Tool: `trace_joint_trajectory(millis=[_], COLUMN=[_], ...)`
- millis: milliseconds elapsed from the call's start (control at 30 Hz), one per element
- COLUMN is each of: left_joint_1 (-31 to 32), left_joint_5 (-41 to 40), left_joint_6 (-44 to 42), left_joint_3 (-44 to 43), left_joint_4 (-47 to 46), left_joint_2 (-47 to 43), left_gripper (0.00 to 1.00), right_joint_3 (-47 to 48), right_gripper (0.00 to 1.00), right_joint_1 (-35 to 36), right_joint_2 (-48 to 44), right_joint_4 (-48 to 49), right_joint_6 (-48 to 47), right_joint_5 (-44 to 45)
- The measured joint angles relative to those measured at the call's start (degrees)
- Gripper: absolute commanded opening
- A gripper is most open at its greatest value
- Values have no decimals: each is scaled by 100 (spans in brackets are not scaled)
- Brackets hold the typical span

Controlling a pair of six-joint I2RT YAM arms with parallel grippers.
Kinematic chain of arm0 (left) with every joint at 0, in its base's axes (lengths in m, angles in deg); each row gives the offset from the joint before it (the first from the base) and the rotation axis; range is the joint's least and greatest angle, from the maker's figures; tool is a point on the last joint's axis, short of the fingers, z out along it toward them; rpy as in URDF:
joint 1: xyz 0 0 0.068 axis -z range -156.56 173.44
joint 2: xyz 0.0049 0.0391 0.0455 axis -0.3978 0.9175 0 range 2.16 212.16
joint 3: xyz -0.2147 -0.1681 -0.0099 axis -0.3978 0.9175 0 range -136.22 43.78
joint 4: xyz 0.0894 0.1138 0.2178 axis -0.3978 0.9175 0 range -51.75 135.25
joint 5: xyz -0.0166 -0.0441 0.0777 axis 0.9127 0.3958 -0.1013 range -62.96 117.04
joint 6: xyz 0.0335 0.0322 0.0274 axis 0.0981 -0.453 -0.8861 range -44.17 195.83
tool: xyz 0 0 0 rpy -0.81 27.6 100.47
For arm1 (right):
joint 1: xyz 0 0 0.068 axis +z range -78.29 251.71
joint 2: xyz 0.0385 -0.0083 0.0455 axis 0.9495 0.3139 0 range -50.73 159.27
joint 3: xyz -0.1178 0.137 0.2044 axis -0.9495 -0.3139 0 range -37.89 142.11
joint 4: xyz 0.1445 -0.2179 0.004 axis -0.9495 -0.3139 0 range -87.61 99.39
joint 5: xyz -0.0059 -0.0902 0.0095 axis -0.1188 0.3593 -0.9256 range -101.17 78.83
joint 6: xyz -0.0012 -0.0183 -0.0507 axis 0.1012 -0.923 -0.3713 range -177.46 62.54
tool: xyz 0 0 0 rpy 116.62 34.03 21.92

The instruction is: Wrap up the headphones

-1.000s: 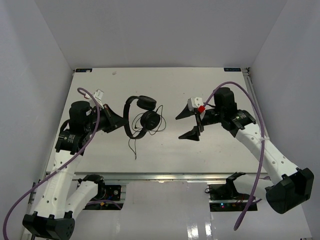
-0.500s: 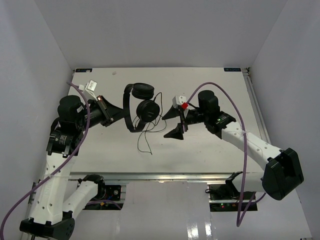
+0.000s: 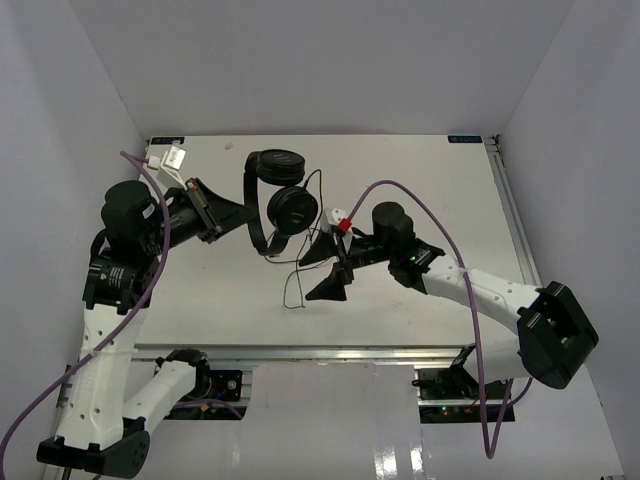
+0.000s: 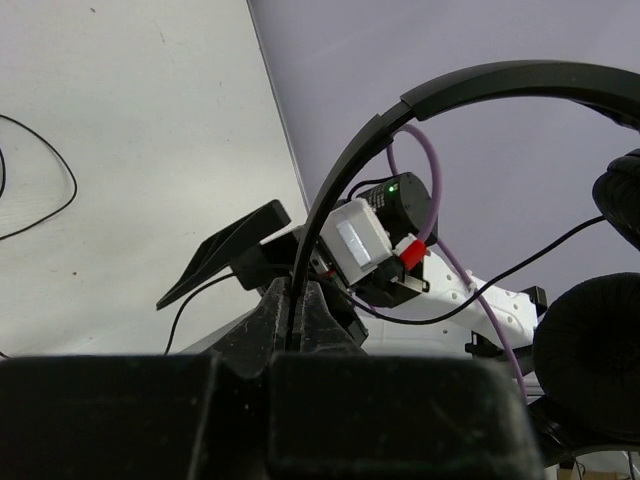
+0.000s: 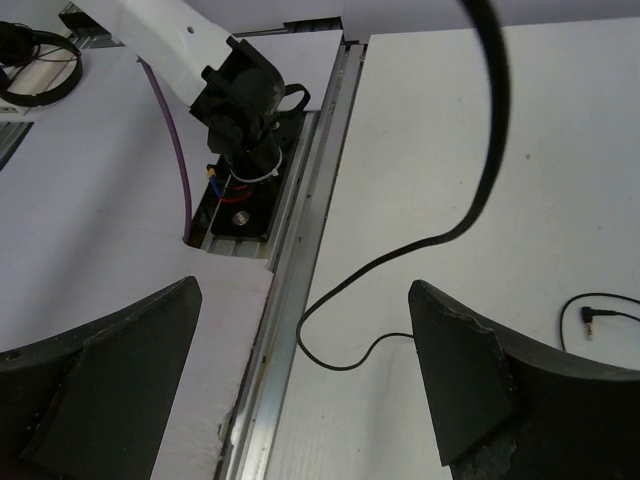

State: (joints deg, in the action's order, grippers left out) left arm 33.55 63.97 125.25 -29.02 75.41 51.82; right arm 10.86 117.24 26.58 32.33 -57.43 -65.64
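At the left, the left gripper (image 3: pixel 238 213) has its fingers (image 4: pixel 268 328) clenched on the thin headband of the headphones (image 3: pixel 293 210), holding them up off the white surface (image 3: pixel 430 170). In the left wrist view the band is pinched at its lower end and arches up and away to the right. The two round earcups hang close together just right of that grip. From them the thin black cord (image 5: pixel 492 120) droops to the surface and trails loose, its plug (image 5: pixel 590 317) lying flat. Next to the right, the right gripper (image 3: pixel 306 280) is spread wide and grasps nothing. In its wrist view the cord crosses the gap between the fingers, apart from both. A purple cable (image 3: pixel 420 195) loops above the right arm.
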Motion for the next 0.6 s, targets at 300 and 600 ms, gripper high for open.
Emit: trace_joint_trajectory(millis=[300, 600], left_joint_1=[0, 4], left_joint_5=[128, 294], left_joint_6=[250, 649], left_joint_3=[-196, -283], left_joint_4=[-46, -314], left_joint_2=[52, 31], left_gripper=[0, 0], right_joint_3=[-395, -485], right_gripper=[91, 91], right_joint_1=[224, 382], right_joint_2=[319, 594], right_joint_4=[1002, 1547], right_joint_6=[833, 1144], right_joint_5=[214, 474])
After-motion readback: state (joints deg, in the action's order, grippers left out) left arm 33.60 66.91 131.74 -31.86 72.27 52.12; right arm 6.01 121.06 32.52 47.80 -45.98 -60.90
